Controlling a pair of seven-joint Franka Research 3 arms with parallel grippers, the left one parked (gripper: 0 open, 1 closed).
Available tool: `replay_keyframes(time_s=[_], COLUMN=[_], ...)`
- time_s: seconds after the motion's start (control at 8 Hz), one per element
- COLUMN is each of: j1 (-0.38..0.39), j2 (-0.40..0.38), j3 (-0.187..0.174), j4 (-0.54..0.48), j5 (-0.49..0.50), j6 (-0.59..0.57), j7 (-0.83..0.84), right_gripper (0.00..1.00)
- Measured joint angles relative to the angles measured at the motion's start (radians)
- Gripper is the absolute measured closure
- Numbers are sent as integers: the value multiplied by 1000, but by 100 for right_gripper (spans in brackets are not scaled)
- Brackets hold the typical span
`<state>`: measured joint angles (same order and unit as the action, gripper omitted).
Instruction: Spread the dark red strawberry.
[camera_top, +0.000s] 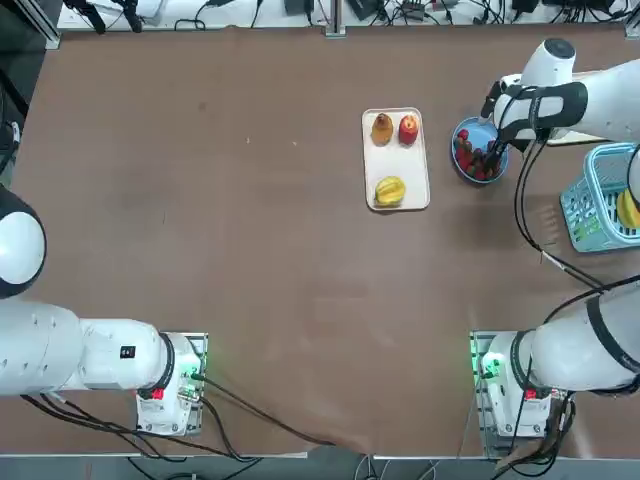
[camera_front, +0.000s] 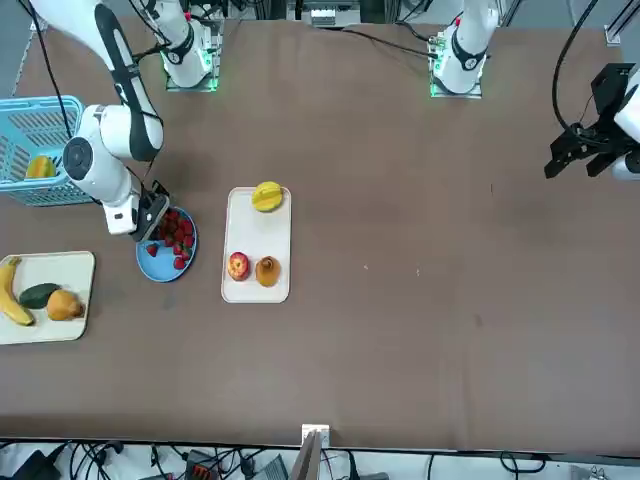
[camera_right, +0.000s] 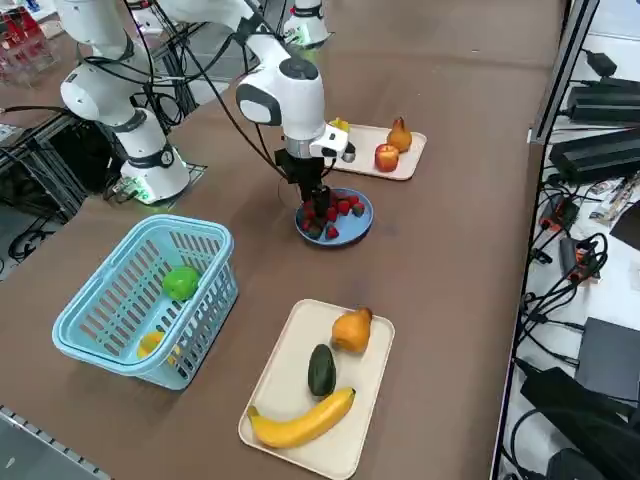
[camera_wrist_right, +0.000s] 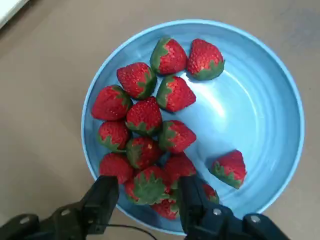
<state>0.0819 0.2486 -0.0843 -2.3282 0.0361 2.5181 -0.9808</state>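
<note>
A blue bowl holds several red strawberries piled on one side. In the right wrist view my right gripper is down at the bowl's rim, open, with one finger on each side of a dark red strawberry that lies green cap up in the pile. Small gaps show between the fingers and the fruit. From overhead the gripper stands over the bowl at the right back of the table. The right side view shows the gripper reaching down into the bowl.
A cream tray with a pear, an apple and a yellow fruit lies left of the bowl. A light blue basket stands to its right. Another cream tray carries a banana, an avocado and a pear.
</note>
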Motion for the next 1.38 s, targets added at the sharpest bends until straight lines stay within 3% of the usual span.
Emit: replay_keyframes(time_s=[0.38,0.75,1.12,1.38], j1=[0,0,0,0], j2=[7,7,5,3], j3=[0,0,-1,-1], j4=[0,0,0,1], j5=[0,0,0,0], j6=[9,11,13,13], j7=[0,0,0,0], right_gripper=[30,51,62,62])
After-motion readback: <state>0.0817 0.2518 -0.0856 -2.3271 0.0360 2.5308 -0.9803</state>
